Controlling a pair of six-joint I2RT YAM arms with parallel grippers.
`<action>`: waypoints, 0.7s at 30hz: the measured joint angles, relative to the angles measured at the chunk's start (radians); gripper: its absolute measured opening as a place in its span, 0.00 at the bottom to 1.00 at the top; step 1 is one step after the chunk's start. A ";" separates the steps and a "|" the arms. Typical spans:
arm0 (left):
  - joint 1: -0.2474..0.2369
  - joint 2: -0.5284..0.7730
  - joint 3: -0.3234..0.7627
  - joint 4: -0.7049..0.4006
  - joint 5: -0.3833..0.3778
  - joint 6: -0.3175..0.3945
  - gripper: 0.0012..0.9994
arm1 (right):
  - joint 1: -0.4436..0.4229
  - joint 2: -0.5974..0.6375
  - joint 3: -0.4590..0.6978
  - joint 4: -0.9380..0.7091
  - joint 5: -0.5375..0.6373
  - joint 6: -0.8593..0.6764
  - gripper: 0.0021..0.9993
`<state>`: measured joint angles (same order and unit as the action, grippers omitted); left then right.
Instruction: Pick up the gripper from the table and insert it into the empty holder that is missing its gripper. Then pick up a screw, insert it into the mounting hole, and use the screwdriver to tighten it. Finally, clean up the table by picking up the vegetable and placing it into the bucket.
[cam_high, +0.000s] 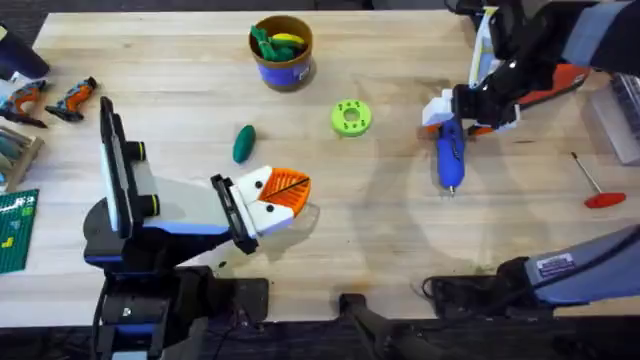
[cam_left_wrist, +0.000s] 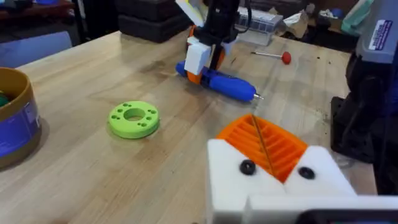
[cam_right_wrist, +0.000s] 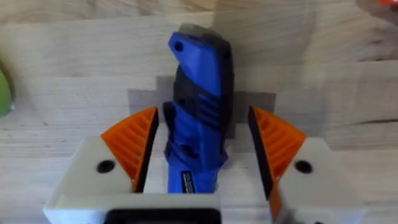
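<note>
The right gripper (cam_high: 462, 112) is down at the table with the screwdriver (cam_high: 449, 157) between its orange pads (cam_right_wrist: 134, 146); in the right wrist view the jaws stand fairly wide, a gap on each side of the blue body, so they straddle it without pinching. The screwdriver lies flat on the wood, its back end under the claw and its metal tip pointing away toward the near edge of the table. Off to one side of this claw, well apart, lies a thin red-handled screwdriver (cam_high: 597, 186); on the other side, toward the middle, sits a lime-green disc (cam_high: 350, 117). The left gripper (cam_high: 283, 198) is held well above the table, its orange pads together with nothing between them. Just beyond it lies the vegetable (cam_high: 244, 143), and farther off stands the bucket (cam_high: 283, 64) with green and yellow items inside.
</note>
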<state>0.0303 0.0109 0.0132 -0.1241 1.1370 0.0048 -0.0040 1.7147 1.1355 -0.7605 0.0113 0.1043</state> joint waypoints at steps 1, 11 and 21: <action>0.000 0.000 0.000 0.000 0.000 0.000 0.01 | 0.000 0.006 0.000 0.000 0.000 0.000 0.85; 0.000 0.000 0.000 0.000 0.000 0.000 0.01 | 0.000 0.013 0.000 -0.001 0.000 0.000 0.85; 0.000 0.000 0.000 0.000 0.000 0.000 0.01 | 0.000 0.037 0.003 -0.012 0.003 0.000 0.84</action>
<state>0.0303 0.0109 0.0132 -0.1239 1.1368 0.0048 -0.0038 1.7514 1.1381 -0.7725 0.0143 0.1040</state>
